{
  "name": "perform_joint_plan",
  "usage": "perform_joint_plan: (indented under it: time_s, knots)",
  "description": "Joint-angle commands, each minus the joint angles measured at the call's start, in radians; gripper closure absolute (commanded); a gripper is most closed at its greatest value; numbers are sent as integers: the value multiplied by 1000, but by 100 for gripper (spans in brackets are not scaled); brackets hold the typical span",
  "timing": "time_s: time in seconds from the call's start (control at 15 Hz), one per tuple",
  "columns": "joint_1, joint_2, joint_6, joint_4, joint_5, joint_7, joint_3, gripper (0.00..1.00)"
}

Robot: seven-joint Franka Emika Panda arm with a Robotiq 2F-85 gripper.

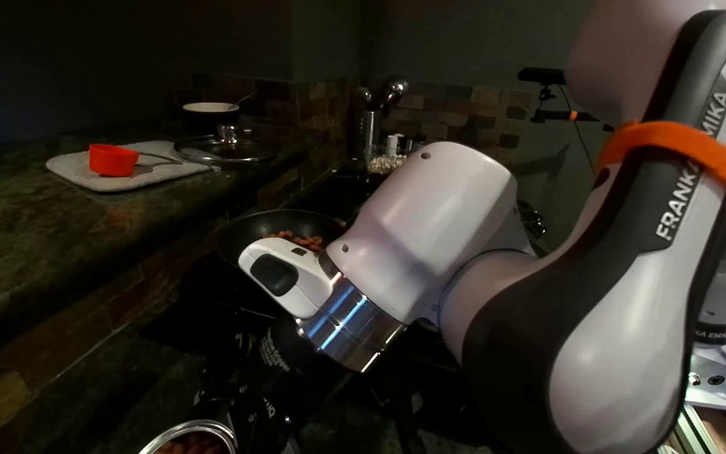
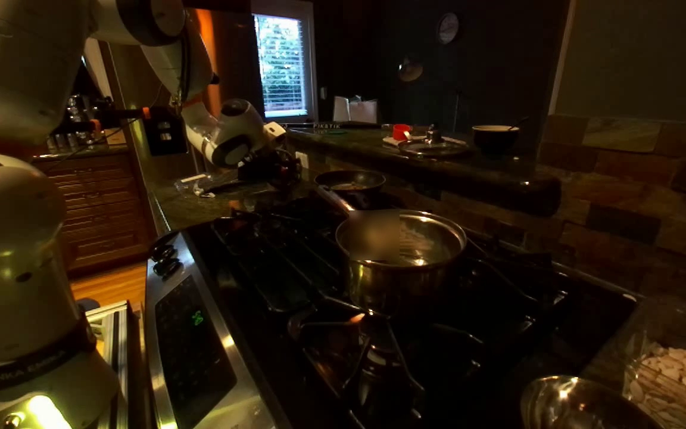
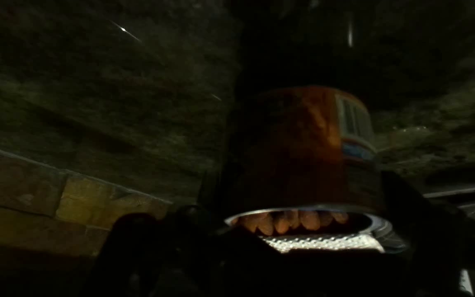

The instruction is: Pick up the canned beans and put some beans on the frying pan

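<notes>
A dim kitchen is spreading out around my gripper (image 3: 301,185), with a bright window (image 2: 283,65) glowing well behind and above it and a mottled stone counter (image 3: 97,74) lying below it. My fingers (image 3: 404,202) are pinching the can of beans (image 3: 299,152), one standing against each side, and in the wrist view brown beans (image 3: 309,220) are showing just inside the rim. In an exterior view the can's mouth is facing upward beside my gripper, the frame's bottom edge cutting off the rest; whether its base is touching the counter, I am failing to tell in the dark. Between my gripper and a steel saucepan (image 2: 402,283) on the stove (image 2: 227,339), the frying pan (image 1: 251,227) is holding some beans, my wrist (image 1: 287,277) partly hiding it in an exterior view. Farther still from my gripper, pale pieces (image 2: 676,381) and a metal bowl (image 2: 575,408) are lying near each other. On a ledge (image 1: 29,239) higher than my gripper, a red cup (image 1: 112,160) is sitting on a light mat (image 1: 73,167), a glass lid (image 1: 243,152) is lying near it, and a dark bowl (image 2: 495,143) is standing just past the lid
</notes>
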Motion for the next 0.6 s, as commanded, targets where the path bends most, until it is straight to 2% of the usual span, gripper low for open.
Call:
perform_joint_plan:
  time_s: [0.0,0.13,0.33,0.47,0.53]
  knots:
    - [71,13,-44,50,13,9,-75,1]
    - [84,1,-57,65,13,14,-94,0]
    - [78,-56,-159,77,26,41,-103,0]
    - [129,-128,-289,55,30,116,-196,0]
    - [170,-168,-369,35,-2,184,-273,0]
